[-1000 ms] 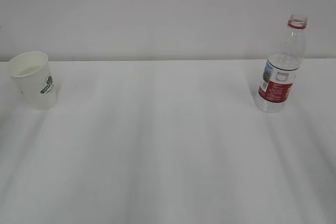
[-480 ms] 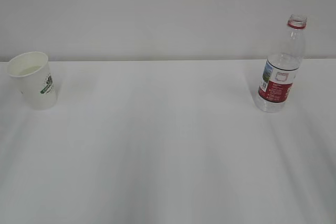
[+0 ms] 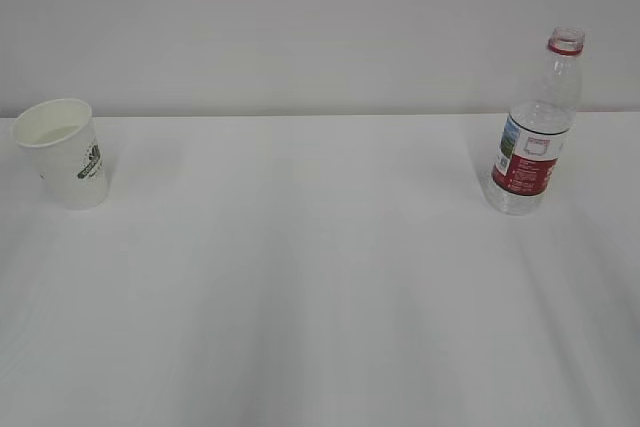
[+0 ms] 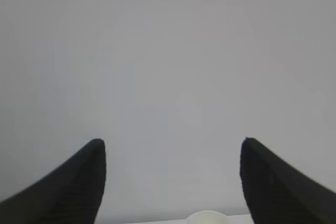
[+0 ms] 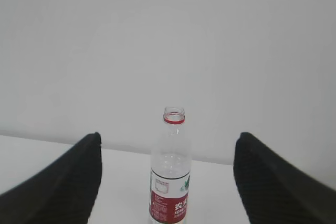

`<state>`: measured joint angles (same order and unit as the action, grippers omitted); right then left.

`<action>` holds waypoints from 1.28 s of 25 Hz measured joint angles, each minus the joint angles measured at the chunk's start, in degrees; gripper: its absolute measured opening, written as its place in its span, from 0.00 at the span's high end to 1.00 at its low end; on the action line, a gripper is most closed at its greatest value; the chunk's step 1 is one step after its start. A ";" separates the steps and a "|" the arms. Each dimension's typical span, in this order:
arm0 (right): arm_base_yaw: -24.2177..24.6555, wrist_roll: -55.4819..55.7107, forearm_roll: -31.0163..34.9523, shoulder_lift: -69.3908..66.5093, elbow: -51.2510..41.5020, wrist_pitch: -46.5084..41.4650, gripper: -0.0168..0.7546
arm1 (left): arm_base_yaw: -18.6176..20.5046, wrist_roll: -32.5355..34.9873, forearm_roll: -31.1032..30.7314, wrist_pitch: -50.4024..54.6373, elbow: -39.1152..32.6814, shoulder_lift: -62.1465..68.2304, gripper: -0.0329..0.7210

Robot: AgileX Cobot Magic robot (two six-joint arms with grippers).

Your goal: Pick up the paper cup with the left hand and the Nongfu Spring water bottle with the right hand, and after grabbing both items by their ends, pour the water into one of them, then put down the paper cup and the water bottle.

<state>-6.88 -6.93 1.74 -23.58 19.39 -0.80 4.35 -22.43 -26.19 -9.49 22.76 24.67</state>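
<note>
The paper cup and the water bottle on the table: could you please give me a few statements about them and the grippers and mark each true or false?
1. The paper cup stands upright on the left of the table. True.
2. The Nongfu Spring water bottle lies on its side. False: it stands upright on the right.
3. The bottle has no cap. True.
4. The right gripper is closed around the bottle. False: its fingers stand wide apart, with the bottle beyond them, untouched.
5. The left gripper holds the cup. False: it is open, and only the cup's rim shows at the bottom edge of the left wrist view.
</note>
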 joint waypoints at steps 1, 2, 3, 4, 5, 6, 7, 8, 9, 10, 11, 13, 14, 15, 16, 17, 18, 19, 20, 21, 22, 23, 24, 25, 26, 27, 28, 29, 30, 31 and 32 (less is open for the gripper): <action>0.00 0.00 -0.09 0.68 0.14 -1.22 0.22 | 0.00 -0.28 0.11 1.44 0.00 -1.18 0.19; 0.00 0.00 -0.09 1.21 0.42 -2.43 0.22 | 0.00 -0.38 0.11 3.05 0.00 -2.25 0.19; 0.00 0.00 -0.23 1.82 0.67 -3.43 0.22 | 0.00 -0.59 0.30 4.18 0.00 -3.20 0.19; 0.00 -0.09 -0.50 2.37 0.90 -4.24 0.22 | 0.00 -0.59 0.46 5.53 0.00 -3.98 0.20; 0.00 -0.09 -0.52 2.96 0.94 -5.06 0.22 | 0.00 -0.72 0.97 6.77 0.00 -4.70 0.20; 0.00 -0.09 -0.67 3.49 0.94 -5.85 0.22 | 0.00 -0.82 1.93 8.03 0.00 -5.51 0.21; 0.00 -0.09 -0.66 4.05 0.94 -6.60 0.22 | 0.00 -0.82 2.77 9.49 0.00 -6.36 0.21; 0.00 -0.13 -0.66 4.60 0.94 -7.55 0.22 | 0.00 -0.93 3.31 10.63 0.00 -6.82 0.22; 0.00 -0.13 -0.66 4.99 0.94 -8.28 0.22 | 0.00 -0.93 3.57 11.70 0.00 -7.48 0.22; 0.00 -0.22 -0.70 5.52 0.94 -9.04 0.22 | 0.00 -0.93 3.67 12.83 0.00 -7.92 0.22; 0.00 -0.22 -0.70 6.12 1.03 -9.55 0.22 | 0.00 -1.03 3.95 14.05 0.00 -8.40 0.23; 0.00 -0.22 -0.70 7.01 1.03 -11.03 0.22 | -0.35 -1.00 4.25 16.37 0.00 -9.36 0.23; 0.00 -0.22 -0.70 7.44 1.15 -11.91 0.22 | -0.78 -1.00 4.40 17.33 0.00 -9.84 0.23; 0.00 -0.22 -0.70 7.74 1.61 -13.34 0.22 | -1.30 -1.00 4.52 18.20 0.00 -10.18 0.23; 0.00 -0.22 -0.70 7.88 2.10 -14.93 0.22 | -1.92 -1.00 4.86 19.24 0.00 -10.67 0.23; 0.00 -0.22 -0.70 8.27 2.79 -16.53 0.22 | -2.80 -1.00 5.29 20.22 0.00 -11.21 0.23; 0.00 -0.22 -0.70 8.58 3.47 -17.88 0.22 | -3.79 -1.00 5.50 21.52 0.00 -11.70 0.23; 0.00 -0.22 -0.70 8.75 3.95 -19.32 0.22 | -4.82 -1.00 5.94 23.00 0.00 -12.33 0.23; 0.00 -0.26 -0.70 9.01 4.66 -20.70 0.22 | -5.92 -1.00 6.08 24.48 0.00 -12.87 0.24; 0.00 -0.35 -0.70 9.27 5.09 -21.81 0.22 | -6.86 -1.00 6.21 25.75 0.00 -13.24 0.24; 0.00 -0.35 -0.70 9.55 5.61 -22.89 0.22 | -7.98 -1.00 6.34 26.99 0.00 -13.69 0.24; 0.00 -0.35 -0.70 9.95 5.77 -23.82 0.22 | -9.10 -1.00 6.34 28.26 0.00 -14.13 0.24; 0.00 -0.35 -0.70 10.35 5.99 -24.85 0.22 | -9.99 -1.00 6.42 29.45 0.23 -14.31 0.24; 0.00 -0.35 -0.70 10.82 6.10 -25.54 0.22 | -11.00 -1.00 6.47 31.18 0.88 -14.52 0.24; 0.00 -0.35 -0.70 11.16 6.10 -26.42 0.22 | -11.94 -0.71 6.56 33.02 1.63 -14.46 0.24; 0.00 -0.35 -0.70 11.62 6.10 -27.41 0.22 | -12.74 -0.01 6.56 34.68 2.58 -14.46 0.24; 0.00 -0.35 -0.70 12.09 6.10 -28.27 0.22 | -13.36 0.69 6.56 36.67 3.89 -14.46 0.25; 0.00 -0.35 -0.70 12.55 6.10 -29.01 0.22 | -13.76 1.25 6.60 38.93 5.25 -14.55 0.25; 0.00 -0.35 -0.70 13.03 6.10 -29.80 0.22 | -13.99 1.78 6.77 40.43 6.51 -14.55 0.25; 0.00 -0.35 -0.70 13.54 6.10 -30.57 0.22 | -14.12 2.36 7.01 41.97 7.46 -14.55 0.25; 0.00 -0.35 -0.70 14.04 6.10 -31.18 0.22 | -14.20 3.28 7.28 44.19 8.58 -14.55 0.25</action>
<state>-6.88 -7.28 1.04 -9.54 25.49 -31.98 -9.85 -19.15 -18.91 34.70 31.34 10.12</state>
